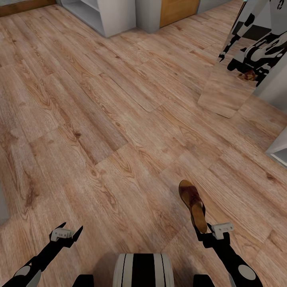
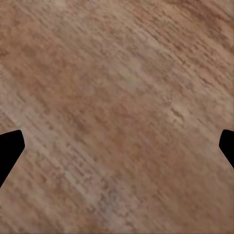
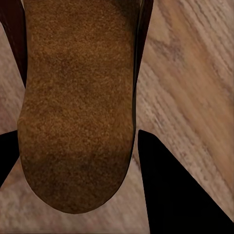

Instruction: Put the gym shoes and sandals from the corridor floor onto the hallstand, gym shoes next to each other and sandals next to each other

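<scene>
Holding one sandal (image 1: 193,203) in the right tool (image 1: 207,235), off the floor (image 1: 119,119). Left tool (image 1: 67,233) wide, holding nothing. Still no shoes put away, it seems.

a home corridor, rendered in simulation: warm wood-plank floor (image 1: 119,119), a pale grey shelf unit (image 1: 99,14) and a wooden door (image 1: 178,11) at the far end, a leaning mirror (image 1: 239,59), and a brown sandal (image 1: 194,204) held in the right gripper.
</scene>
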